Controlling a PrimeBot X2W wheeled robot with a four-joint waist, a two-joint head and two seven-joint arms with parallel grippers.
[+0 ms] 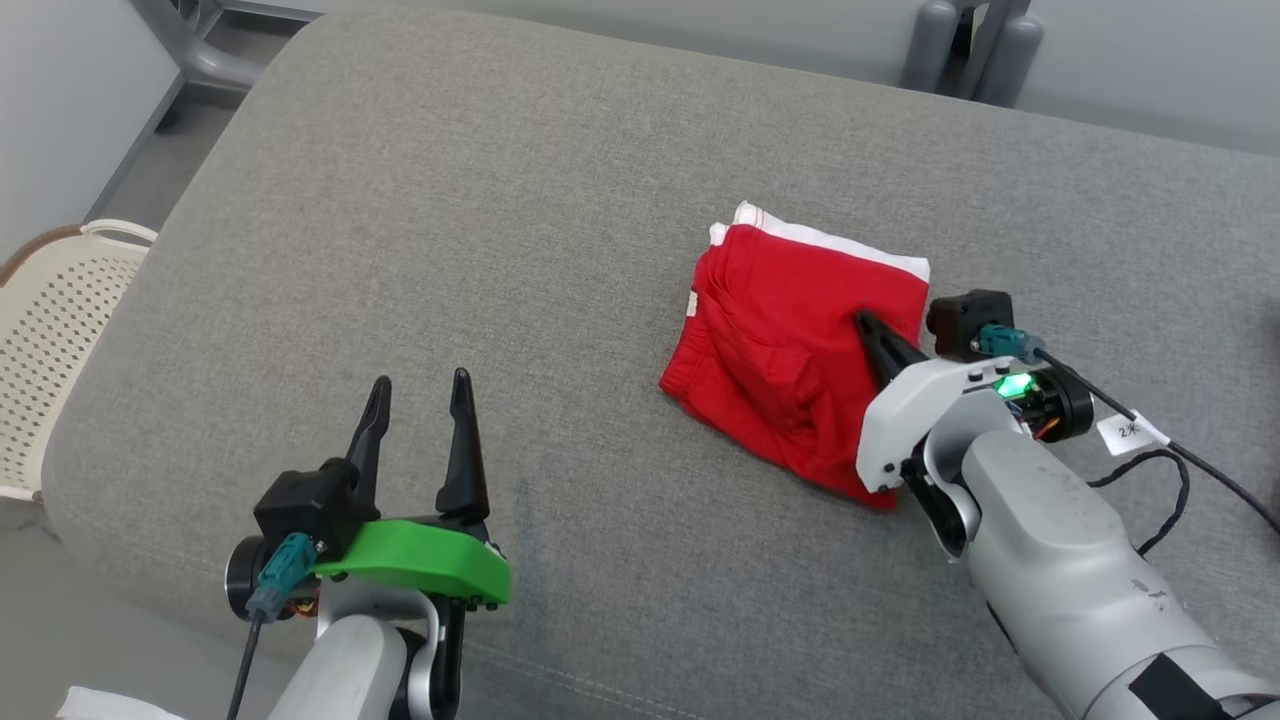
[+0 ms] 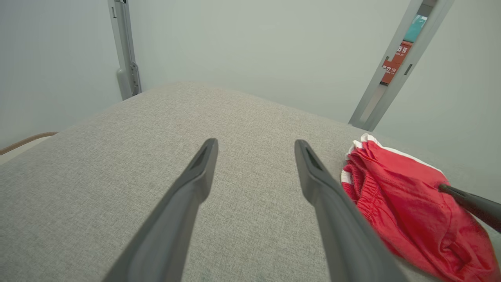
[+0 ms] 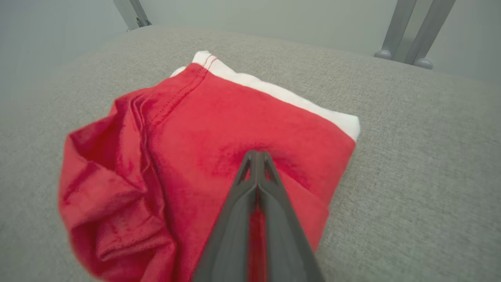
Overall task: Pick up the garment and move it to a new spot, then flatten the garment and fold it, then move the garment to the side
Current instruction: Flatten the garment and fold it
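Note:
A folded red garment (image 1: pixel 790 340) with a white band along its far edge lies on the grey cushion (image 1: pixel 480 200), right of centre. My right gripper (image 1: pixel 865 320) comes at it from the near right. In the right wrist view its fingers (image 3: pixel 256 153) are shut together, the tips dug into a pucker of the red cloth (image 3: pixel 188 129). My left gripper (image 1: pixel 420 382) stands open over bare cushion at the near left, well apart from the garment. The left wrist view has these open fingers (image 2: pixel 254 143) with the garment (image 2: pixel 407 203) to their right and a right fingertip (image 2: pixel 469 201) on it.
A white perforated basket (image 1: pixel 50 330) stands off the cushion's left edge. Grey metal legs (image 1: pixel 960 40) rise beyond the far edge. A black cable with a white tag (image 1: pixel 1130 432) trails from my right wrist. Bare cushion stretches to the left of and beyond the garment.

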